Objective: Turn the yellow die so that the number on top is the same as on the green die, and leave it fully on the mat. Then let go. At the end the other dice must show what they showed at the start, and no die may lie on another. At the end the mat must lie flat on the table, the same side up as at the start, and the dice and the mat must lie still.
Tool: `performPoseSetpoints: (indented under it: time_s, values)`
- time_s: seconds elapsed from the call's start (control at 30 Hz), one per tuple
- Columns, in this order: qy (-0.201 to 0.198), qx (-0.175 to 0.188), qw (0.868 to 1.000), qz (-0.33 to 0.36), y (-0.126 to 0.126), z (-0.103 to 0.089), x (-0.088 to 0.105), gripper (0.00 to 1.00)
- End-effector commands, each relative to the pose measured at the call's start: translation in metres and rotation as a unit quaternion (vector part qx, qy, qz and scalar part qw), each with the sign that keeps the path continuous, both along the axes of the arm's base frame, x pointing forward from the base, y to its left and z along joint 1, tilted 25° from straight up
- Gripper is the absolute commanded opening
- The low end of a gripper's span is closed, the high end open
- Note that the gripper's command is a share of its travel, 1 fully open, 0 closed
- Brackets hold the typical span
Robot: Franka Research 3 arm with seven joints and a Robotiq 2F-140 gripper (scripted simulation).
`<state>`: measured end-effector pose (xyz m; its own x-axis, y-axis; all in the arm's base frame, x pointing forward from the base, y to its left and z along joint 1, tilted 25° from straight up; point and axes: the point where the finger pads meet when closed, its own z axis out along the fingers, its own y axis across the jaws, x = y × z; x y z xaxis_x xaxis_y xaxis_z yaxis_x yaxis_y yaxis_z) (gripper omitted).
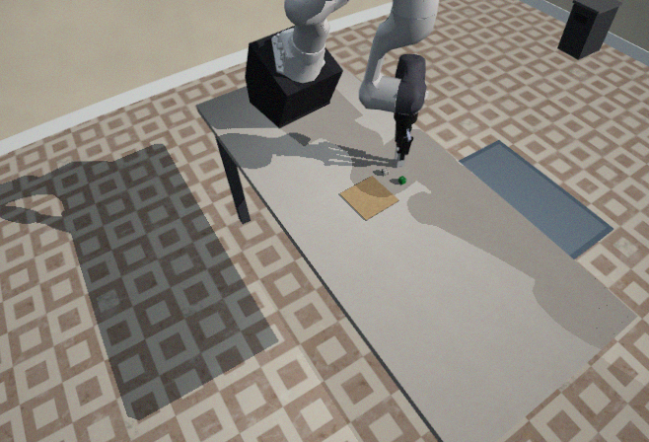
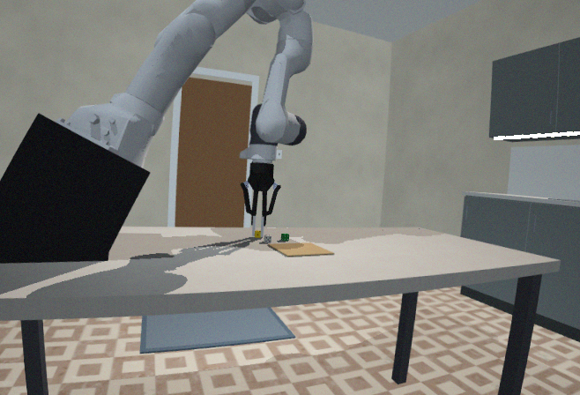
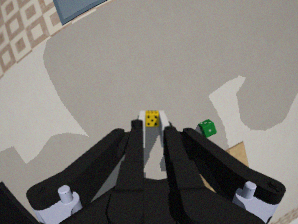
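Note:
The yellow die [image 3: 152, 119] sits between my fingertips, low over the table and off the mat; it also shows in the exterior view [image 2: 256, 234]. My gripper [image 3: 152, 119] points straight down and is shut on it [image 2: 258, 232]. In the top view the gripper [image 1: 400, 161] hides the yellow die. The green die [image 1: 401, 180] lies on the table just beside the mat's far corner, to the right of my fingers in the wrist view [image 3: 208, 128]. The tan mat [image 1: 369, 196] lies flat on the table with no die on it.
A white die [image 1: 385, 171] [image 2: 267, 239] lies on the table close to my fingers, between them and the mat. The black robot base block [image 1: 290, 78] stands at the table's far end. A blue-grey rug [image 1: 536, 196] lies on the floor beside the table.

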<state>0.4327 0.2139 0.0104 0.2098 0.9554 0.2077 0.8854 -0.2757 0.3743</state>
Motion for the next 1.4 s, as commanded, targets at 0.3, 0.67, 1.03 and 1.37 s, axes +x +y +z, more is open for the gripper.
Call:
performPoseSetpoints:
  time_s: [0.3,0.67,1.03,1.37]
  values:
    - [-0.001,0.0,1.0,-0.001,-0.004,0.036,-0.016,0.09]
    - [-0.001,0.0,1.0,-0.001,-0.007,0.062,-0.028,0.09]
    - [-0.001,0.0,1.0,-0.001,-0.01,0.085,-0.038,0.09]
    - [-0.001,0.0,1.0,-0.001,-0.011,0.089,-0.04,0.09]
